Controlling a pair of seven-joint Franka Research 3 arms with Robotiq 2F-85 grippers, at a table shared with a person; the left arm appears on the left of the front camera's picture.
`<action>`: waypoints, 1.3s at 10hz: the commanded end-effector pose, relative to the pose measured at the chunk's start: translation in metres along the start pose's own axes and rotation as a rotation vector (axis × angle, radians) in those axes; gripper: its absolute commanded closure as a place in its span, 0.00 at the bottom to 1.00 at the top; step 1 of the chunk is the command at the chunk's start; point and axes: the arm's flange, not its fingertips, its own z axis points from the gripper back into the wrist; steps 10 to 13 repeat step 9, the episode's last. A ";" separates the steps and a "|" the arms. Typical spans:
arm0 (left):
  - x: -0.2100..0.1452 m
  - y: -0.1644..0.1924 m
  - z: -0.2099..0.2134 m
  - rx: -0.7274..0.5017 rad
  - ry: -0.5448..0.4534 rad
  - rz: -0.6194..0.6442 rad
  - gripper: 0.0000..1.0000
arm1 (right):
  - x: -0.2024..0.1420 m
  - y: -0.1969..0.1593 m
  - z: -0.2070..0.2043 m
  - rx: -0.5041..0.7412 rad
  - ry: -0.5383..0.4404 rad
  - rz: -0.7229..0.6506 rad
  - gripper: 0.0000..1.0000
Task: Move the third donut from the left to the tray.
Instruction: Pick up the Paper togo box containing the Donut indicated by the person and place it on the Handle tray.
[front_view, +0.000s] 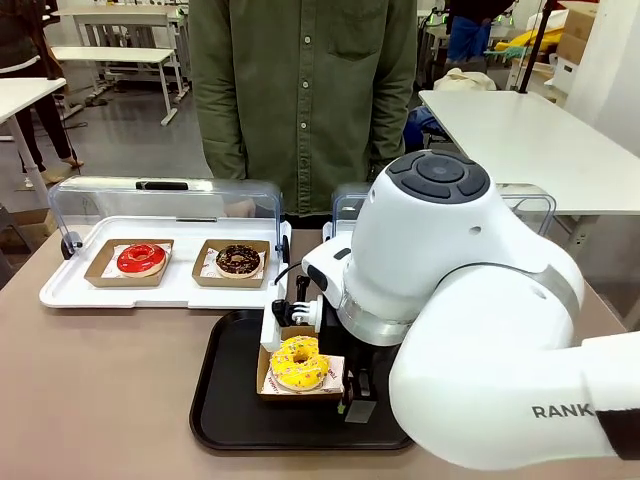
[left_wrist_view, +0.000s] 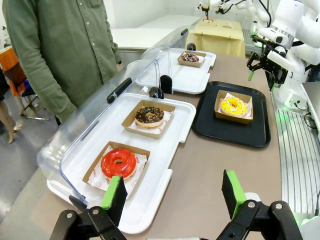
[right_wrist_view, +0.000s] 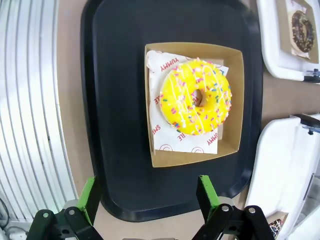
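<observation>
One yellow donut (right_wrist_view: 196, 97) lies beyond right pincer (right_wrist_view: 147, 195).

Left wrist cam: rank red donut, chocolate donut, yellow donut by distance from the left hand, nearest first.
1. Red donut: just ahead of the left hand, near end of the white tray.
2. Chocolate donut: same tray, farther along.
3. Yellow donut: farthest, on the black tray.

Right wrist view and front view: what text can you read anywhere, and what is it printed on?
"YUMMY": red print on the white paper under the yellow donut, in the right wrist view.
"SMILE": red print on the same paper's other edge, partly cut off by the donut.
"RANK": black letters on the right arm in the front view; the end of the word is hidden.
No other print is readable.
</observation>
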 end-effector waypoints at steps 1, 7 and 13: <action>0.002 -0.001 0.000 -0.001 -0.006 -0.005 0.00 | 0.003 -0.001 -0.009 -0.017 -0.003 -0.005 0.00; 0.002 -0.001 0.000 -0.001 -0.006 -0.005 0.00 | 0.003 -0.001 -0.009 -0.017 -0.003 -0.005 0.00; 0.002 -0.001 0.000 -0.001 -0.006 -0.005 0.00 | 0.003 -0.001 -0.009 -0.017 -0.003 -0.005 0.00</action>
